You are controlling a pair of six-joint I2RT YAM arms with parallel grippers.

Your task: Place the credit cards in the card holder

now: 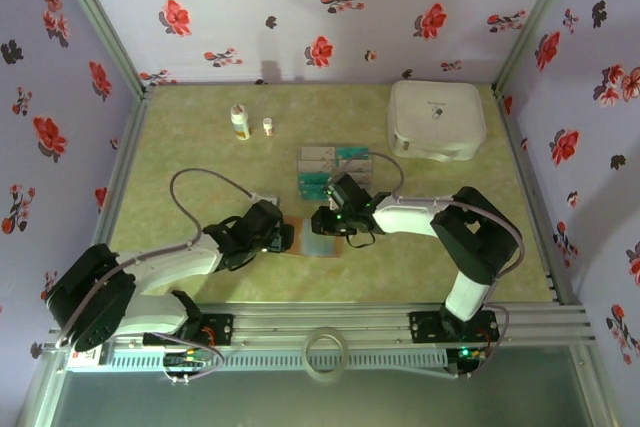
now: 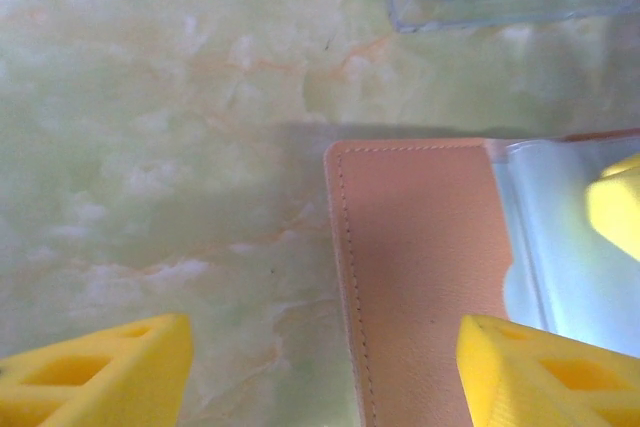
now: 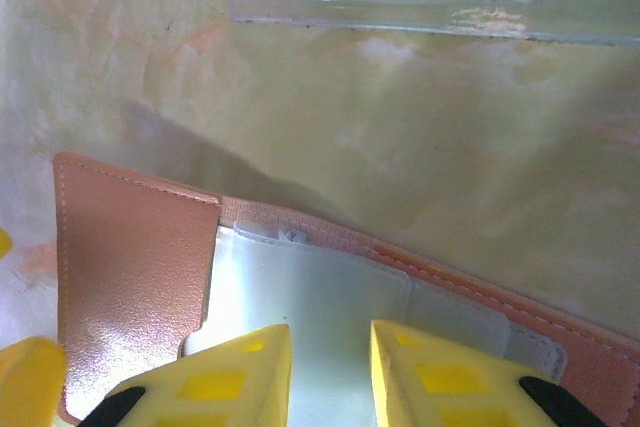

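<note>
Pinkish-brown card holder (image 2: 420, 277) – L hand (image 2: 320, 367) open, straddling its edge | R hand (image 3: 328, 352) near-shut over it – grip unclear

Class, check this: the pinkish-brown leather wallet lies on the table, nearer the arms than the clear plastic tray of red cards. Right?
No. The flat cards in the clear plastic tray are teal-green and pale pinkish-grey, not red, as the top external view shows; the rest holds.

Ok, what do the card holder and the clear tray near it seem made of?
Card holder: likely leather or faux leather, matte pinkish-brown, with fine grain and a stitched edge. Tray: apparently clear rigid plastic, glossy, with see-through walls and bright highlights.
</note>
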